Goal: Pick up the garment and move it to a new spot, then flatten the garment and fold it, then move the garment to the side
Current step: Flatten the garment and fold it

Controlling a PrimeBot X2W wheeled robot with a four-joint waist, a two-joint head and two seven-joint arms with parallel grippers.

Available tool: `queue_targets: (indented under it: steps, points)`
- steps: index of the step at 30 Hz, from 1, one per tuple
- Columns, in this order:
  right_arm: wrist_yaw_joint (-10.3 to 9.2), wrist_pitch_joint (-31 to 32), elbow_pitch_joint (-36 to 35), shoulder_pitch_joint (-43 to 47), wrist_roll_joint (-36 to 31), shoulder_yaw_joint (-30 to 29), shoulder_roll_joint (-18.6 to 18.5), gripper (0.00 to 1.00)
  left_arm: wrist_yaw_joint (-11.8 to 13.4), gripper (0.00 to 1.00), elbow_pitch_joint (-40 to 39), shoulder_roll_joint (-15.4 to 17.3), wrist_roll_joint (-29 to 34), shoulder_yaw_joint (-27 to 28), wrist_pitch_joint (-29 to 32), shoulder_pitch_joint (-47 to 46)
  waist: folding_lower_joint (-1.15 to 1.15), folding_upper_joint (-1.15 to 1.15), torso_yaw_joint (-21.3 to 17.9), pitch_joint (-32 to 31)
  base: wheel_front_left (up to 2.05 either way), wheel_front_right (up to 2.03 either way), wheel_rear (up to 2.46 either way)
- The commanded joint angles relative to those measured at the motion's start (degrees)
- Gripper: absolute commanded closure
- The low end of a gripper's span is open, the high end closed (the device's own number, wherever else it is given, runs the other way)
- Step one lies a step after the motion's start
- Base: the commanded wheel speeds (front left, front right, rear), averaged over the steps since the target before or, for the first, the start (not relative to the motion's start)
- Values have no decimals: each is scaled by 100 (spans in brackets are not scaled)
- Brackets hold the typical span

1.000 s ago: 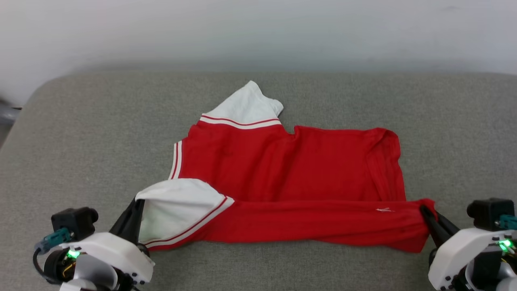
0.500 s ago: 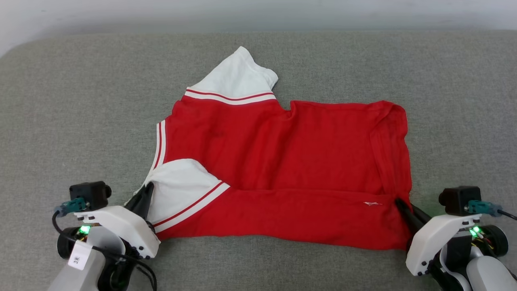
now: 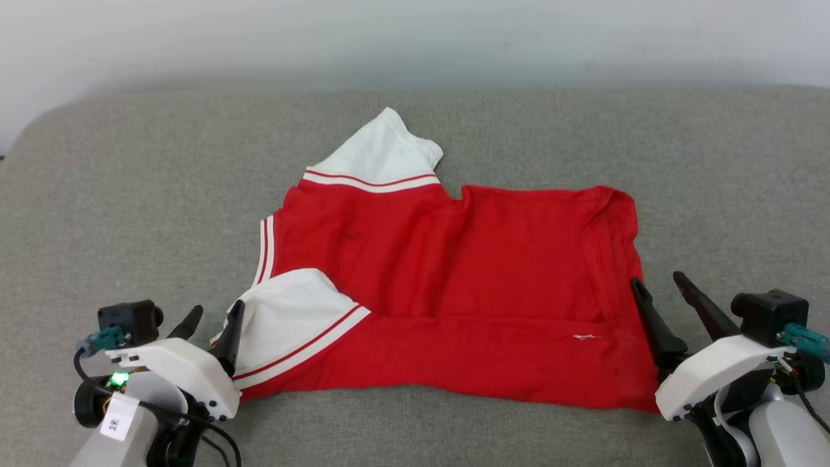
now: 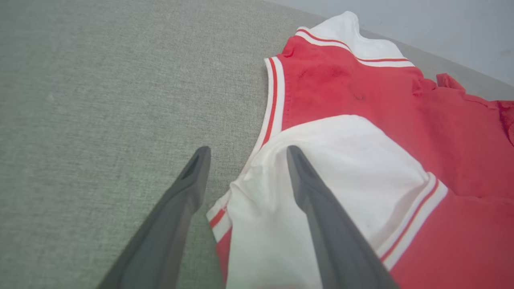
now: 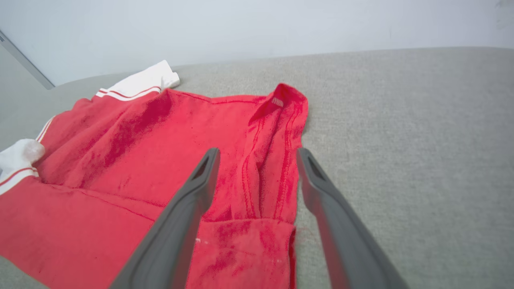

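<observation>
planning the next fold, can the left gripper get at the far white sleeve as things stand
Probably yes: the left gripper is open, and just bare grey cushion and flat jersey lie before the far white sleeve.

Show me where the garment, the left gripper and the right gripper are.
garment (image 3: 454,272), head view, red middle of its body.
left gripper (image 3: 218,306), head view, midway between its open fingertips.
right gripper (image 3: 655,277), head view, midway between its open fingertips.
</observation>
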Motion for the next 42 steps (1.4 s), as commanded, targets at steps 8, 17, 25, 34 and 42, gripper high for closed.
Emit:
queue_targets:
  steps: [8,17,25,34,42]
  points:
    - [-5,-367,-680,541,-529,-554,336,0,331,0,-431,343,101,70,101,300,0,0,16,-630,0,0,0]
    - [-5,117,-1607,1159,-807,-901,739,0,392,0,-1308,875,-591,68,1764,665,0,0,-51,-681,0,0,0]
    - [-5,305,-1982,1259,-795,-899,919,0,690,0,-1854,1211,-1339,162,3118,930,0,0,-215,-384,0,0,0]
    - [-5,376,-2052,1080,-746,-876,901,0,714,0,-1610,1105,-1652,150,3508,747,0,0,-403,110,0,0,0]
    - [-5,700,-1978,1084,-488,-1091,792,0,548,100,-1391,846,-1698,-87,3606,723,0,0,-444,234,0,0,0]
